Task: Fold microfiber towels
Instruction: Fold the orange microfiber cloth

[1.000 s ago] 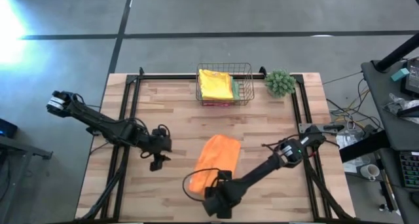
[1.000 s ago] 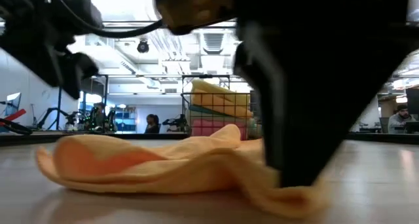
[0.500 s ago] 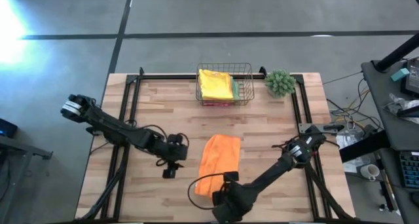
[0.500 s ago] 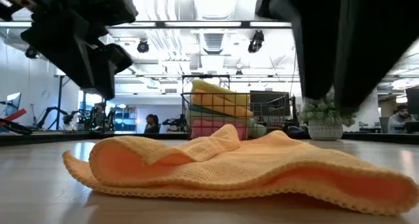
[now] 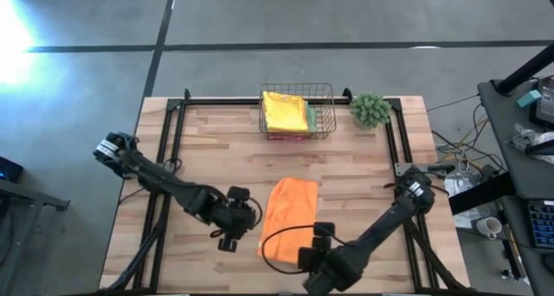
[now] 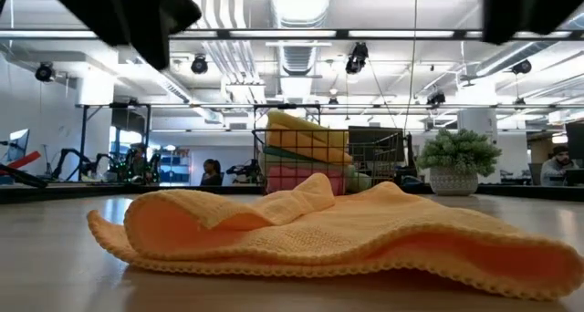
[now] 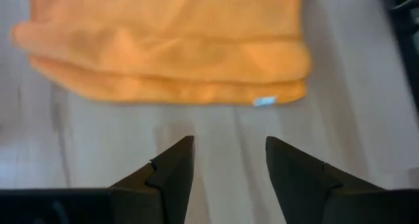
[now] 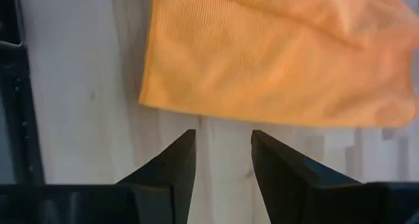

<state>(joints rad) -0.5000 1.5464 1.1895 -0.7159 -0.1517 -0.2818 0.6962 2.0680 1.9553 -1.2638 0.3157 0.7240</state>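
A folded orange microfiber towel (image 5: 289, 216) lies flat in the middle of the table, its layered edges showing in the low view (image 6: 319, 244). My left gripper (image 5: 230, 238) hovers open just left of the towel's near end; between its fingers (image 7: 229, 165) is only bare wood, the towel (image 7: 163, 47) ahead of them. My right gripper (image 5: 315, 248) hovers open off the towel's near right corner; its fingers (image 8: 224, 158) also frame bare wood short of the towel's edge (image 8: 262, 67). More folded towels, a yellow one on top (image 5: 285, 111), sit in the wire basket (image 5: 322, 114).
The dark wire basket (image 6: 274, 161) stands at the far middle edge, a small green plant (image 5: 370, 109) to its right. Black frame rails (image 5: 169, 149) run along both sides of the table. Bare wood lies left and right of the towel.
My right gripper has risen off the orange towel's near end and drawn back toward the near right. My left gripper has swung rightward and nearer, rising, up to the towel's left side. The towel's near end has settled flat on the table.
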